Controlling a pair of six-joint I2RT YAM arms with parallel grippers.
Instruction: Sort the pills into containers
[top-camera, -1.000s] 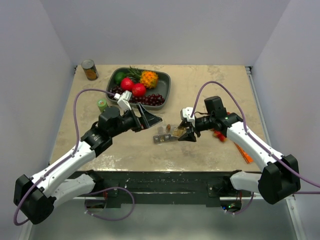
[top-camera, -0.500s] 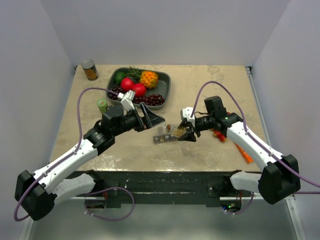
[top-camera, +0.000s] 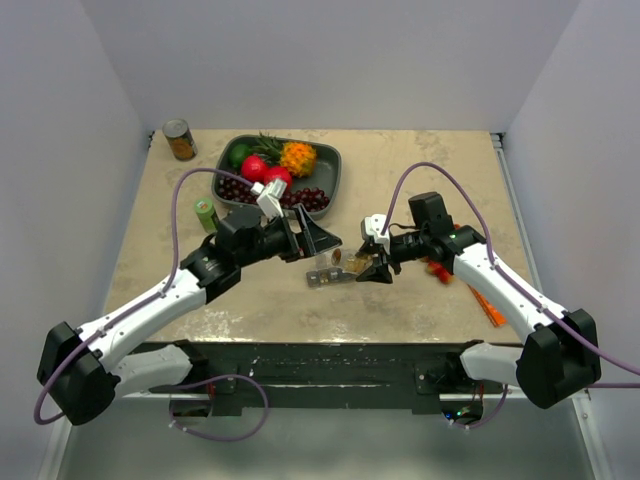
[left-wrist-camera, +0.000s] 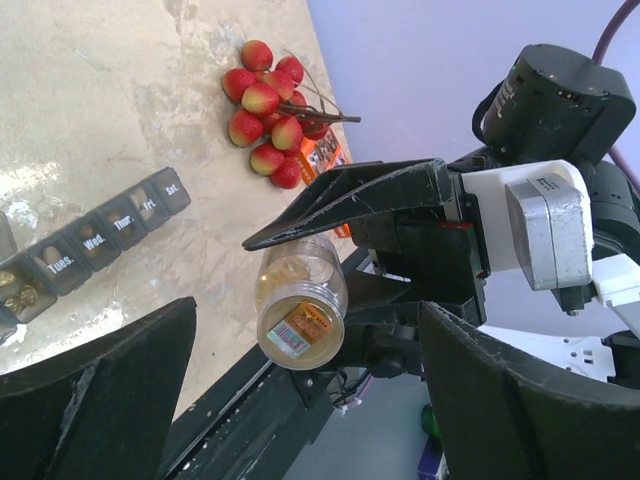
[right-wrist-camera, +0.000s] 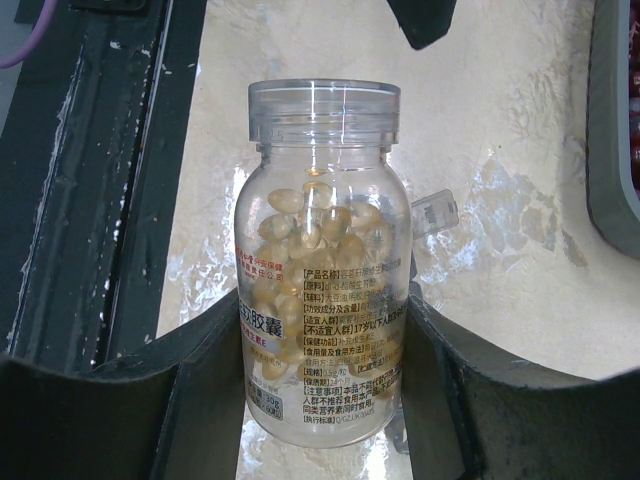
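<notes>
One clear bottle (right-wrist-camera: 325, 300) of pale yellow capsules (right-wrist-camera: 320, 225) is clamped between the right fingers (top-camera: 377, 268) above the table (top-camera: 420, 170). One grey container strip (left-wrist-camera: 95, 240), with five lids legible from Tues to Sat, is seen lying at their 9 o'clock. The left fingers (top-camera: 308, 238) are spread wide and empty at the strip's 11 o'clock. One fruit tray (top-camera: 338, 170) and one tin can (top-camera: 179, 140) are set beyond.

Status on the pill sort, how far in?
Early. Done: a few yellow capsules seem to sit in the open compartment next to Tues in the pill organizer. In hand: right pincer shut on the pill bottle, far from empty, by the organizer; left pincer open, empty. Left: Tues to Sat lids look shut.
</notes>
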